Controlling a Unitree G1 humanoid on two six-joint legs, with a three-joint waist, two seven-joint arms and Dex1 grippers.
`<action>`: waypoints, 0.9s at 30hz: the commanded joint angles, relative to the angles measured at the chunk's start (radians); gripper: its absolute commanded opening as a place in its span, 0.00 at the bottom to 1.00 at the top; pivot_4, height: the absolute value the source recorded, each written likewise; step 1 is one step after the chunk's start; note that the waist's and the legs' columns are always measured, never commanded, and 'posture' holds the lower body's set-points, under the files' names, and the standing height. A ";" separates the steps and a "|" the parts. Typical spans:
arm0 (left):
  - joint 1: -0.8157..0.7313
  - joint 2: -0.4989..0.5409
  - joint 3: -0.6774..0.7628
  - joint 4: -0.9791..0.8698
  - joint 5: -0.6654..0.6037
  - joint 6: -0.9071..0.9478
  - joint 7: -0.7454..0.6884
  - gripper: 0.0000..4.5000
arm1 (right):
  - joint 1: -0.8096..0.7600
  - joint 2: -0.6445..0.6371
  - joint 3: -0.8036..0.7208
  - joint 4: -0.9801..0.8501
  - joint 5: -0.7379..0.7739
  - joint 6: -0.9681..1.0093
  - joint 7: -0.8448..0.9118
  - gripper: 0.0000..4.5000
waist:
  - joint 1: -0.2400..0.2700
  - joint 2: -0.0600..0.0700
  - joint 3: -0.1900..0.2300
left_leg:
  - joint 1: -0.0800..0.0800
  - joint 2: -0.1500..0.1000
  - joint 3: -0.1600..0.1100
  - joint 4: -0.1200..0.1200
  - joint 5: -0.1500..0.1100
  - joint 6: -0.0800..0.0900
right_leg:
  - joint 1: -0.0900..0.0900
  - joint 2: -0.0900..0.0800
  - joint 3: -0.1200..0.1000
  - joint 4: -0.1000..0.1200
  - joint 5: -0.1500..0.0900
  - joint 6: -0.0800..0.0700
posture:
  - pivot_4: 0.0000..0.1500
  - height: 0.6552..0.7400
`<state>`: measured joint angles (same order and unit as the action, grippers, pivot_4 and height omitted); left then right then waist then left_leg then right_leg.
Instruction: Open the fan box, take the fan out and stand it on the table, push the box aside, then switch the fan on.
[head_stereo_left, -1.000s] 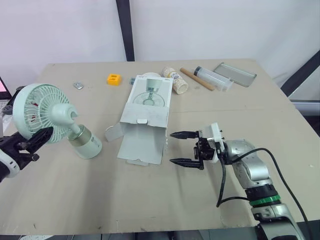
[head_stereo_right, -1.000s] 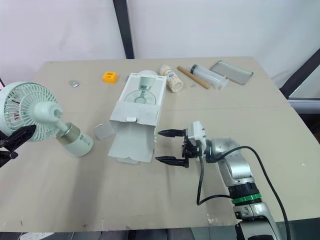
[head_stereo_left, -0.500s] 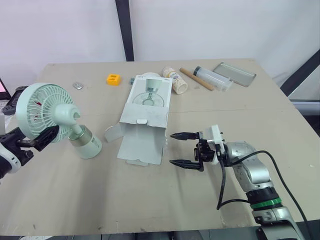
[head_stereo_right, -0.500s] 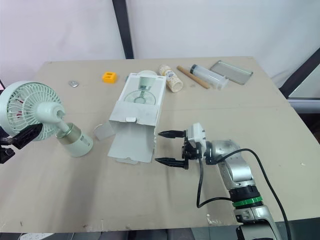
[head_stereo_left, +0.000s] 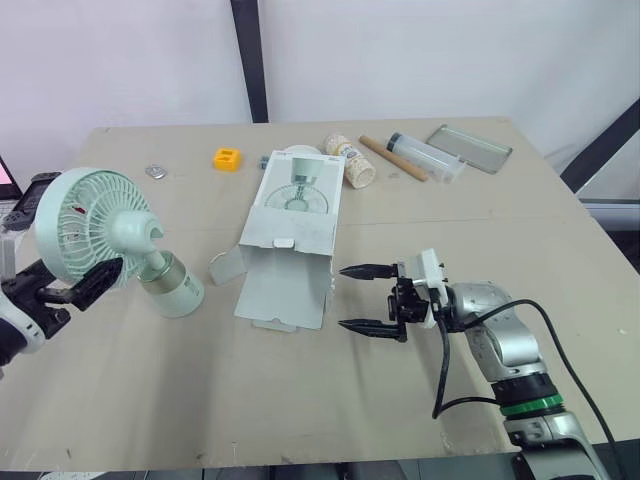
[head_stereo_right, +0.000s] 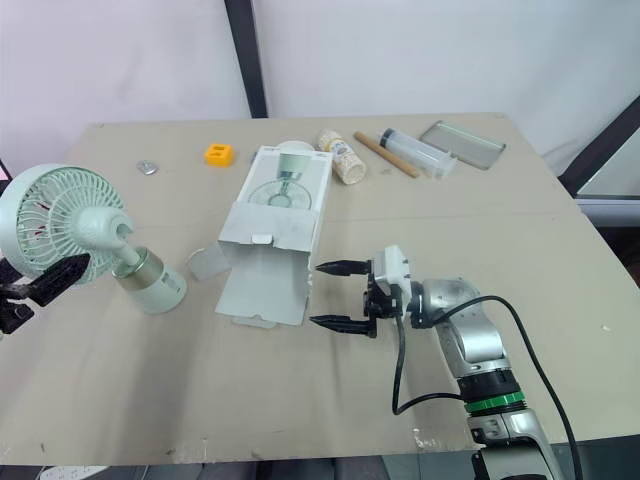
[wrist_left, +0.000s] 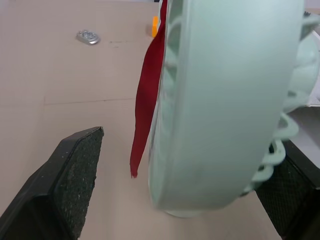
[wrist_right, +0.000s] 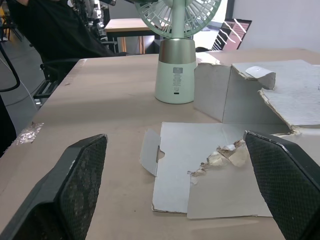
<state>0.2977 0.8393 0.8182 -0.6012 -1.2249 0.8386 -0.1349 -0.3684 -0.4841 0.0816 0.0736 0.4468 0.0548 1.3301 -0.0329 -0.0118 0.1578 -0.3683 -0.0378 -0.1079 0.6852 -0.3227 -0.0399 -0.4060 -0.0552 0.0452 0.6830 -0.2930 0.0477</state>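
Observation:
The pale green fan (head_stereo_left: 150, 255) stands upright on its base at the table's left, its red ribbon (wrist_left: 146, 100) hanging off the grille. My left gripper (wrist_left: 190, 145) is open and straddles the rim of the fan's head; one finger (wrist_left: 65, 180) stands clear of it, and the other finger (wrist_left: 292, 192) sits close behind the rim. The white fan box (head_stereo_left: 290, 235) lies flat in the middle with its near flaps spread and torn. My right gripper (head_stereo_left: 345, 297) is open just right of the box's near end, holding nothing.
Along the far edge lie an orange block (head_stereo_left: 228, 158), a small metal piece (head_stereo_left: 156, 171), a patterned bottle (head_stereo_left: 350, 160), a wooden stick (head_stereo_left: 393, 158), a clear tube (head_stereo_left: 428, 157) and a metal tray (head_stereo_left: 470, 147). A loose box flap (head_stereo_left: 226, 266) lies between fan and box.
The fan's head has shifted a little to the right and my left gripper has sunk slightly below it. The right gripper has barely moved.

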 joint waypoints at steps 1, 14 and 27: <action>-0.010 -0.008 0.000 -0.014 0.028 -0.021 -0.009 0.99 | -0.011 -0.002 -0.001 -0.020 0.008 -0.005 0.007 1.00 | 0.000 0.000 0.000 | 0.000 0.000 0.000 0.000 0.000 0.000 | 0.000 0.000 0.000 0.000 0.000 0.000 | 1.00 1.00; -0.032 -0.049 -0.094 0.006 0.106 -0.023 -0.069 0.99 | 0.009 -0.018 -0.004 -0.045 0.007 0.001 0.005 1.00 | 0.000 0.000 0.000 | 0.000 0.000 0.000 0.000 0.000 0.000 | 0.000 0.000 0.000 0.000 0.000 0.000 | 1.00 1.00; 0.032 -0.128 -0.193 0.038 0.293 -0.088 -0.175 0.99 | 0.027 -0.028 -0.006 -0.069 0.007 0.012 -0.008 1.00 | 0.000 0.000 0.000 | 0.000 0.000 0.000 0.000 0.000 0.000 | 0.000 0.000 0.000 0.000 0.000 0.000 | 1.00 1.00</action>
<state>0.3258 0.7153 0.6183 -0.5583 -0.9622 0.7896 -0.2894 -0.3456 -0.5046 0.0817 0.0429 0.4458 0.0676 1.3253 -0.0327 -0.0119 0.1578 -0.3684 -0.0378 -0.1080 0.6851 -0.3229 -0.0397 -0.4060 -0.0554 0.0454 0.6826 -0.2930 0.0477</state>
